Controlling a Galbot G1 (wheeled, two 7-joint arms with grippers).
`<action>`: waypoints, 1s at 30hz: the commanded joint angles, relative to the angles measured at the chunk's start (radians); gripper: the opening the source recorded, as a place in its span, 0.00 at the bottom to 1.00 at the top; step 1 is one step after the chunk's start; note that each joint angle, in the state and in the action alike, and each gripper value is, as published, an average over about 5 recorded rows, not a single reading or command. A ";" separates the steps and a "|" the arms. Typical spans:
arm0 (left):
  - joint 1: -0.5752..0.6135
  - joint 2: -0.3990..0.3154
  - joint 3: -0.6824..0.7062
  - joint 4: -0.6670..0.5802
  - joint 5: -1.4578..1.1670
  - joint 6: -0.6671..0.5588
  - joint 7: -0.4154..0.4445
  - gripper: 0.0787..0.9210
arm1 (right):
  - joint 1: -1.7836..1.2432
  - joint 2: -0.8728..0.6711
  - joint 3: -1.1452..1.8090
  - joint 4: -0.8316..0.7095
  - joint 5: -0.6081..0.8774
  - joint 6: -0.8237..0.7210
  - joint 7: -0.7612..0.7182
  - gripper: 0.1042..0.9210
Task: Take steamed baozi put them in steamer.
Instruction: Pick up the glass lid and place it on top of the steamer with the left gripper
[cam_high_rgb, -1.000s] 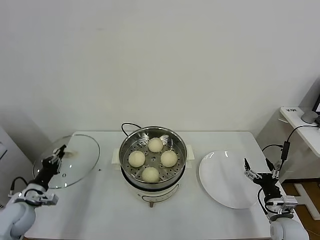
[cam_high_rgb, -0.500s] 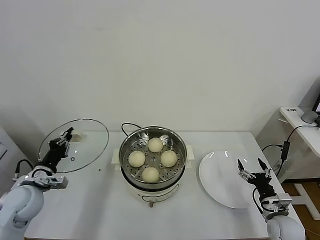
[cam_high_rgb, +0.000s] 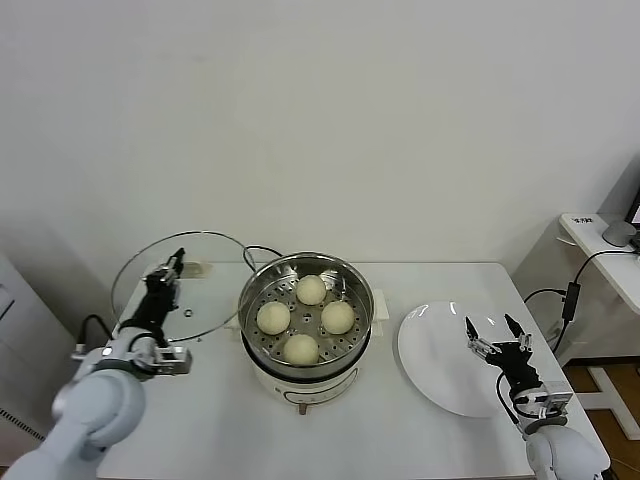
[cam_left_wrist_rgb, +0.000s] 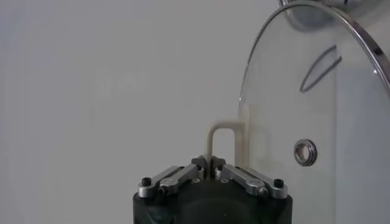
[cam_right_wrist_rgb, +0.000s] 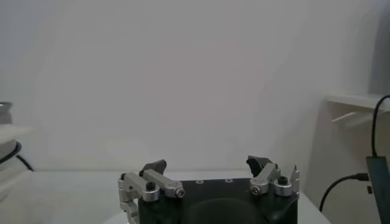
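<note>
Four cream-white baozi (cam_high_rgb: 311, 290) (cam_high_rgb: 273, 318) (cam_high_rgb: 338, 317) (cam_high_rgb: 301, 349) lie on the perforated tray inside the shiny steel steamer (cam_high_rgb: 255, 290) at the table's middle. My left gripper (cam_high_rgb: 162, 277) is shut on the white handle (cam_left_wrist_rgb: 220, 141) of the round glass lid (cam_high_rgb: 215, 275) and holds it tilted in the air just left of the steamer; the lid also shows in the left wrist view (cam_left_wrist_rgb: 341, 122). My right gripper (cam_high_rgb: 490, 336) is open and empty above the right side of the white plate (cam_high_rgb: 440, 360); it also shows in the right wrist view (cam_right_wrist_rgb: 207, 167).
The steamer stands on a white electric base (cam_high_rgb: 303, 393) with a black cord (cam_high_rgb: 258, 252) behind it. A white side shelf (cam_high_rgb: 605, 250) with cables stands off the table's right end. The table's right edge lies close to my right arm.
My left gripper has lifted the glass lid off the table's left end and carried it up and right toward the steamer. My right gripper has drifted a little left over the plate.
</note>
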 joint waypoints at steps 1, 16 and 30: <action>-0.144 -0.127 0.298 -0.020 0.179 0.176 0.040 0.04 | 0.004 0.001 -0.015 -0.004 -0.012 -0.003 -0.001 0.88; -0.208 -0.294 0.411 0.084 0.310 0.211 0.060 0.04 | 0.016 -0.003 -0.021 -0.019 -0.013 -0.004 -0.003 0.88; -0.231 -0.364 0.465 0.156 0.347 0.220 0.057 0.04 | 0.021 -0.003 -0.019 -0.030 -0.019 0.000 -0.011 0.88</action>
